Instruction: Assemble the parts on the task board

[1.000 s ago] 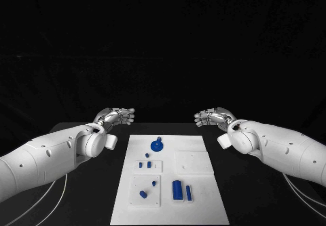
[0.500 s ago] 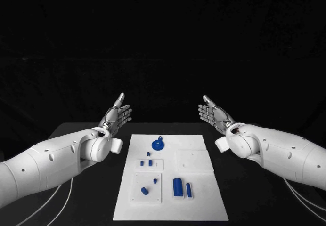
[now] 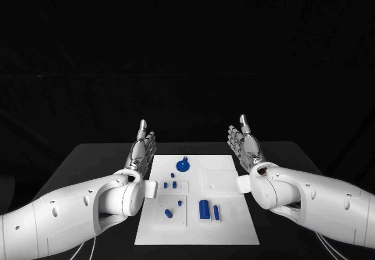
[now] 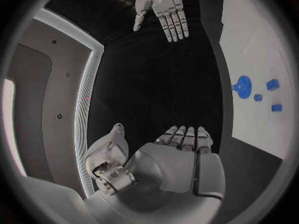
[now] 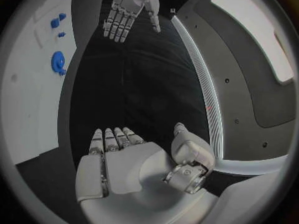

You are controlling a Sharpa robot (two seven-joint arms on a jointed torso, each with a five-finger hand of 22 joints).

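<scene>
Nearest the robot, on the white task board (image 3: 234, 227), two blue cylinders (image 3: 204, 210) lay side by side, just beside a square inset plate carrying a small blue peg (image 3: 167, 213) and a smaller bit near it; these loose, slim parts looked the likeliest to tip or roll if a finger brushed them on the way to a neighbour. Further along lay a pair of small blue blocks (image 3: 168, 184) on another inset, then a tiny blue stud (image 3: 172, 175), and farthest a round blue disc with a knob (image 3: 183, 166). Beyond and to either side of the board, the left hand (image 3: 141, 147) and the right hand (image 3: 246, 142) were raised above the table's far part, fingers straight and spread, palms facing each other, holding nothing. With both hands well apart from every part, the risk was judged to lie in the descent: a wide flat hand coming down among closely set pieces could knock one off its inset, and the two arms converging on the narrow board could crowd each other.
</scene>
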